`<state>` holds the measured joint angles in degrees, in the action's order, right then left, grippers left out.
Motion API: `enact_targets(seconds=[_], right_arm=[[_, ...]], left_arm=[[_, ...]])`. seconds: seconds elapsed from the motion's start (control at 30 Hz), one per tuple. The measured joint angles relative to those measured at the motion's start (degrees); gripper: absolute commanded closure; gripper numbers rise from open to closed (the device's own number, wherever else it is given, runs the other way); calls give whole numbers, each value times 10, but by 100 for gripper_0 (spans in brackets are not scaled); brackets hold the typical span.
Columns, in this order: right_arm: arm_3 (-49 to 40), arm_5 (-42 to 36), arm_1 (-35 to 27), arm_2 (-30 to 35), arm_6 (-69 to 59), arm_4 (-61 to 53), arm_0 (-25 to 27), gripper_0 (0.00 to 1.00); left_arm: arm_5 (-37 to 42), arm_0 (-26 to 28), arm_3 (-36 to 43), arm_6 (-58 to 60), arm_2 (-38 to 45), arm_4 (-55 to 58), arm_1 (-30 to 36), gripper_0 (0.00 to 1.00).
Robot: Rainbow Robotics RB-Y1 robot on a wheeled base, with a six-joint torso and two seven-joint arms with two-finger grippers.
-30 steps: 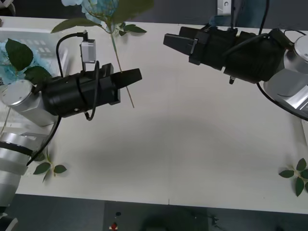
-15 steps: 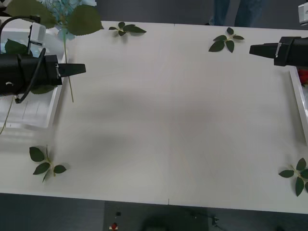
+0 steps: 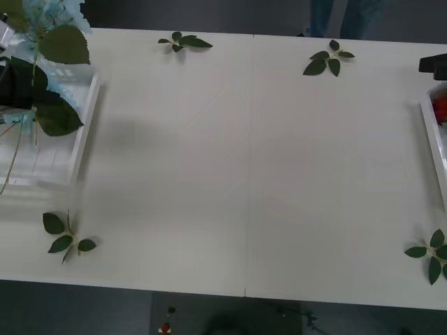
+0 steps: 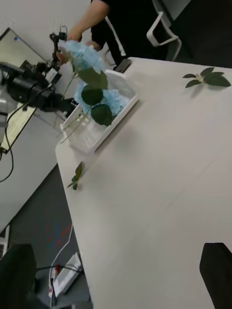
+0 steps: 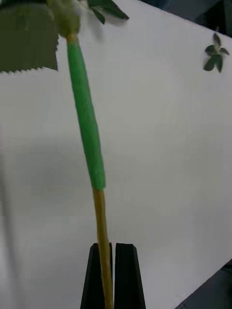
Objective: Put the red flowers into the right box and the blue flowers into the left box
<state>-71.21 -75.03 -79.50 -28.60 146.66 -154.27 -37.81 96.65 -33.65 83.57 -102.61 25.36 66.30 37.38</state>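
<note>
Gripping a blue flower's stem [image 5: 86, 120], the left hand [image 5: 107, 275].

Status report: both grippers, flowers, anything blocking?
Left gripper shut on blue flower stem over left box. Right gripper open near right box. Nothing blocking.

blue flowers [image 3: 49, 12] pale blue, dark leaves | left box [image 3: 82, 132] white | left tool [image 5: 114, 275] black

The left gripper [image 5: 107, 275] has its black fingers [image 5: 129, 275] pinched on a flower stem [image 5: 87, 120]. A leaf sprig [image 5: 215, 49] lies on the white counter [image 5: 164, 159].
</note>
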Motion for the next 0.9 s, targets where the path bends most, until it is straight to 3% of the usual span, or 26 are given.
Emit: enact_targets(seconds=[0.27,0.5,0.6,0.8,0.9], right_arm=[[-88,-17,-50,2,27,0,25,0],[-178,15,-63,104,75,0,160,0],[-197,16,-63,139,77,0,205,0],[-239,59,-63,143,77,0,234,0],[-264,81,-63,154,77,0,257,0]], left_arm=[[67,-7,155,105,-39,-108,84,100],[68,94,316,105,64,-185,102,100],[36,146,326,105,97,-217,102,100],[-74,222,301,105,91,-234,102,100],[-83,226,281,105,81,-233,102,89]])
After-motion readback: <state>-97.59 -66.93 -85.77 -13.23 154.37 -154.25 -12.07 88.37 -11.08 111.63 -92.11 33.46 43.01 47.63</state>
